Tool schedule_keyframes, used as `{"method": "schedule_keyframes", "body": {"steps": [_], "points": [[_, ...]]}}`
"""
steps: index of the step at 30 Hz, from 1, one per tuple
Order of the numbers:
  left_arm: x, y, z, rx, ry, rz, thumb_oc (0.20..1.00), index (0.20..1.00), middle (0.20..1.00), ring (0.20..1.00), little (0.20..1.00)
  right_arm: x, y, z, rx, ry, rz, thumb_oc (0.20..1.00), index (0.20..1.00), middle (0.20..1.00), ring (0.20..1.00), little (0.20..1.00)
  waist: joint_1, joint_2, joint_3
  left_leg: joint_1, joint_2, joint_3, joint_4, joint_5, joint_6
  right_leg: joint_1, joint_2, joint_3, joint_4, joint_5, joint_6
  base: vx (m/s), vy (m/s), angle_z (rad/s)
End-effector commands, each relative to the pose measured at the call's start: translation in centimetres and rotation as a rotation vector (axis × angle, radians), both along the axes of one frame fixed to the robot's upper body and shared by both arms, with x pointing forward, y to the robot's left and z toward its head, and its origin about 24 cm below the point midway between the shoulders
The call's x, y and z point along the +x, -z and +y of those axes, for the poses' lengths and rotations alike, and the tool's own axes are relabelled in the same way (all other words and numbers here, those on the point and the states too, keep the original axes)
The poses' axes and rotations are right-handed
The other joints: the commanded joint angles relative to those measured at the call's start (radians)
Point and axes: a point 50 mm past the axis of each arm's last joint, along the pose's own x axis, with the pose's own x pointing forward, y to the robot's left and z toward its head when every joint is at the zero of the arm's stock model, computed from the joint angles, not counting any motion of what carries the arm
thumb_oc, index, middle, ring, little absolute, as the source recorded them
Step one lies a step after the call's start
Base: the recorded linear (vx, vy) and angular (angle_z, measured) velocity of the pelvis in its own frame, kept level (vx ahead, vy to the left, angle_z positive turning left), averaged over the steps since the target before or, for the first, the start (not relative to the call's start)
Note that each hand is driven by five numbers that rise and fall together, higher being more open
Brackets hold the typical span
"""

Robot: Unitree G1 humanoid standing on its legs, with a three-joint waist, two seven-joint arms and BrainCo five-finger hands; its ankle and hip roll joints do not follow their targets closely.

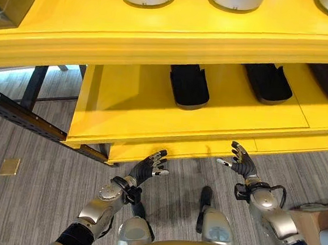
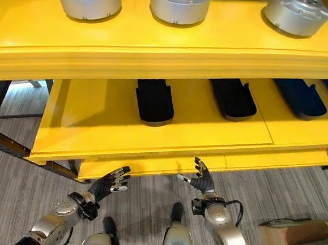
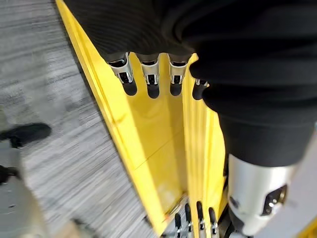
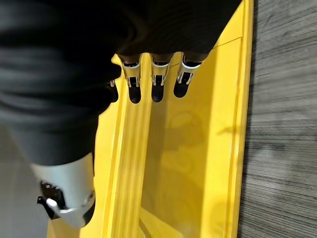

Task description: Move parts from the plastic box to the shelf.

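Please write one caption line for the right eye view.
Both open hands, left hand and right hand, before the yellow shelf.

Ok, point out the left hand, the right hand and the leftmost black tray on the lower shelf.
left hand (image 1: 147, 168), left eye view, back of hand.
right hand (image 1: 242, 163), left eye view, palm.
leftmost black tray (image 1: 188, 86), left eye view, its inside.

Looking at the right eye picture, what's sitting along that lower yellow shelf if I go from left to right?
Lower yellow shelf: first black tray → second black tray → dark blue tray. Below the shelf edge, both empty hands hover over the floor: left hand, then right hand.
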Motion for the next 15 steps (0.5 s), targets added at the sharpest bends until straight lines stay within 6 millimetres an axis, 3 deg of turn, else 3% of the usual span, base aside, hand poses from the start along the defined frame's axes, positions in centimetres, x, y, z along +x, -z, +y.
{"method": "schedule_keyframes", "body": {"steps": [1,2,4,8,12,15], "points": [[1.0,-1.9,-1.6,-0.004,0.102,-0.132,1.000,1.000,1.000,1.000,1.000,2.1,-3.8,-0.5,0.028,-0.017,-0.198,1.000,1.000,1.000,1.000,1.000,-0.007,0.022,0.049,-0.015,-0.008,0.013,0.076,-0.056,0.076,0.021,-0.076,-0.056,0.104,-0.035,0.105,-0.05,0.118,-0.24],[1.1,-2.0,-2.0,-0.005,0.130,-0.137,1.000,1.000,1.000,1.000,1.000,1.8,-3.5,-0.7,0.042,-0.011,-0.192,1.000,1.000,1.000,1.000,1.000,-0.015,0.018,0.051,0.000,-0.017,0.002,0.073,-0.086,0.070,0.011,-0.088,-0.042,0.104,-0.009,0.126,-0.07,0.090,-0.36],[0.9,-1.9,-2.1,-0.003,0.129,-0.130,1.000,1.000,1.000,1.000,1.000,1.5,-3.3,-0.4,0.056,-0.011,-0.209,1.000,1.000,1.000,1.000,1.000,-0.027,0.011,0.049,0.009,-0.021,0.017,0.062,-0.096,0.077,-0.030,-0.101,-0.021,0.149,0.039,0.138,-0.11,0.041,-0.30],[0.5,-1.1,-1.9,0.000,0.073,-0.107,1.000,1.000,1.000,1.000,1.000,1.6,-3.2,-0.2,0.041,-0.036,-0.210,1.000,1.000,1.000,1.000,1.000,-0.019,0.023,0.029,0.014,-0.015,0.066,0.052,-0.076,0.091,-0.032,-0.083,-0.077,0.316,-0.032,0.119,-0.10,0.059,-0.60],[0.7,-1.1,-1.1,-0.039,-0.005,-0.110,1.000,1.000,1.000,1.000,1.000,1.9,-2.0,-1.0,-0.062,0.004,-0.102,1.000,1.000,1.000,1.000,1.000,0.013,0.048,0.005,-0.003,-0.008,0.076,0.064,-0.072,0.117,-0.031,-0.102,-0.112,0.505,-0.125,0.075,-0.05,-0.031,-0.98],[0.6,-1.1,0.1,-0.063,-0.074,-0.097,1.000,1.000,1.000,1.000,1.000,2.2,-1.7,-1.7,-0.117,0.055,-0.088,1.000,1.000,1.000,1.000,1.000,0.030,0.046,-0.008,-0.018,0.003,0.076,0.082,-0.074,0.123,-0.004,-0.075,-0.112,0.516,-0.185,0.056,-0.01,-0.253,-0.97]]}}
